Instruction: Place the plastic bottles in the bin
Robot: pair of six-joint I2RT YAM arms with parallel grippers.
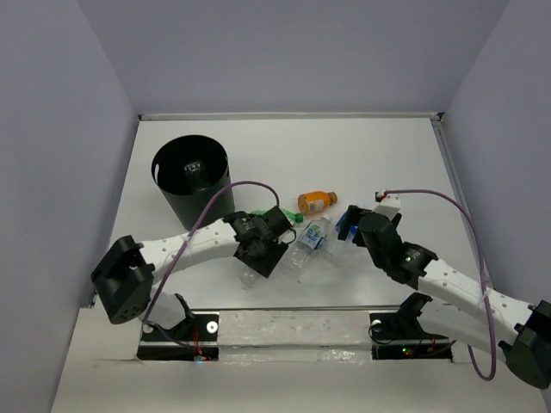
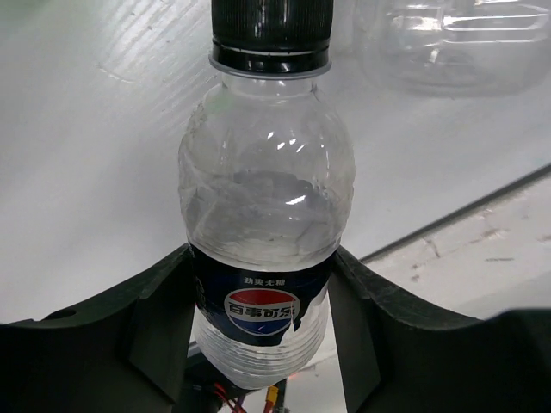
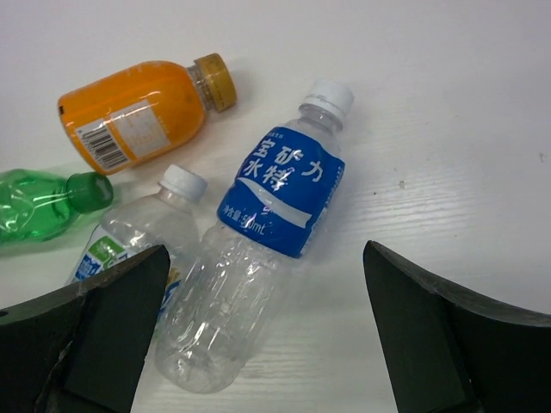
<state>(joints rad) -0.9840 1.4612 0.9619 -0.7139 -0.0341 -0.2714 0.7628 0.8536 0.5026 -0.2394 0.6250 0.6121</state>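
My left gripper (image 1: 263,256) is shut on a clear bottle with a dark cola-style label and black cap (image 2: 263,258); its fingers (image 2: 164,318) press on both sides of the label, low over the table. A green-white-labelled clear bottle (image 2: 456,43) lies just beyond it. My right gripper (image 3: 265,254) is open and empty, hovering over a blue-labelled clear bottle (image 3: 275,206), which also shows in the top view (image 1: 312,241). Beside that lie the green-white-labelled bottle (image 3: 129,241), a green bottle (image 3: 39,206) and an orange bottle (image 3: 138,112). The black bin (image 1: 191,176) stands at the far left.
The left arm reaches across in front of the bin, its purple cable (image 1: 232,189) arching over it. The right arm's cable (image 1: 469,232) loops at the right. A seam marks the table's near edge (image 2: 482,202). Grey walls enclose the table.
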